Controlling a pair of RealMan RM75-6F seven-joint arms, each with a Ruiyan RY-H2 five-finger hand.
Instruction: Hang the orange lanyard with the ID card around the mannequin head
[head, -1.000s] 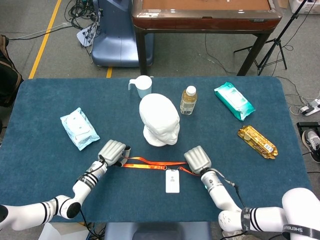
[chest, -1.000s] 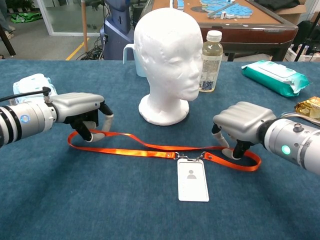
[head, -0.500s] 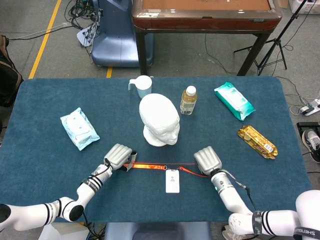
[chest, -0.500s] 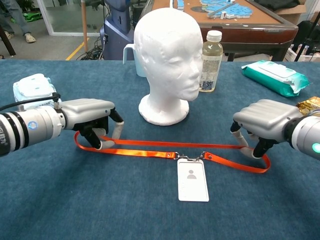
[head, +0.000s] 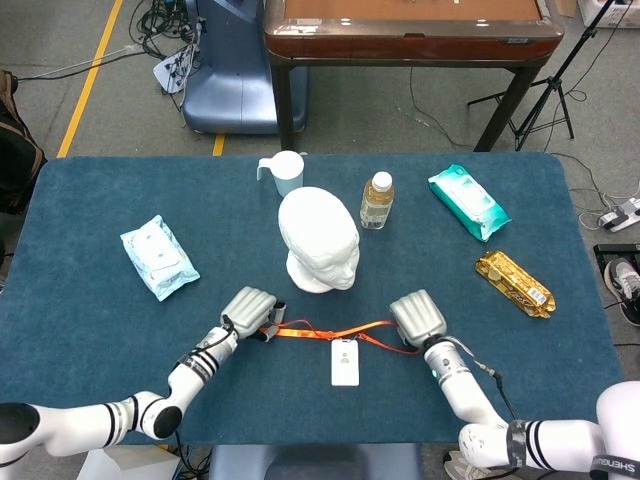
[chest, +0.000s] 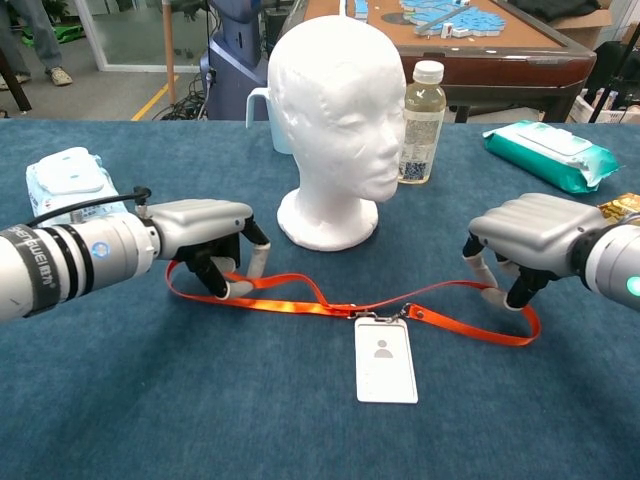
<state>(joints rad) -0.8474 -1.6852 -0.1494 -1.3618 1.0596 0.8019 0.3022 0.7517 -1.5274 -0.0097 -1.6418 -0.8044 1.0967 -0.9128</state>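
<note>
I am working with the mannequin head (chest: 338, 110) as my landmark; it is standing upright on the blue table (head: 90, 320), its neck bare. To its far left a pale blue wipes pack (head: 158, 257) is lying well apart from it. Nearer, in front of it and to its left, my left hand (chest: 205, 230) is curling its fingers around the left end of the orange lanyard (chest: 300, 298), holding that end of the loop. Between my hands, in front of the head's base, the strap is sagging onto the table in a loose crossing, and the ID card (chest: 385, 372) is lying flat there, clipped to the strap's middle. In front of the head and to its right, my right hand (chest: 528, 240) is hooking its curled fingers through the right end of the loop, gripping it too.

Judging from this, I am only at the start: both ends are taken up, but the loop is resting low on the table and is not yet lifted, spread wide or passed over the crown. All of the hanging is left.

Just beside the head on its right a bottle (head: 377, 200) is standing, and a cup (head: 286, 171) behind the head on its left. My fingertips are hiding under the palms in the head view, so exactly how the strap is sitting inside each grip is hard to make out.
</note>
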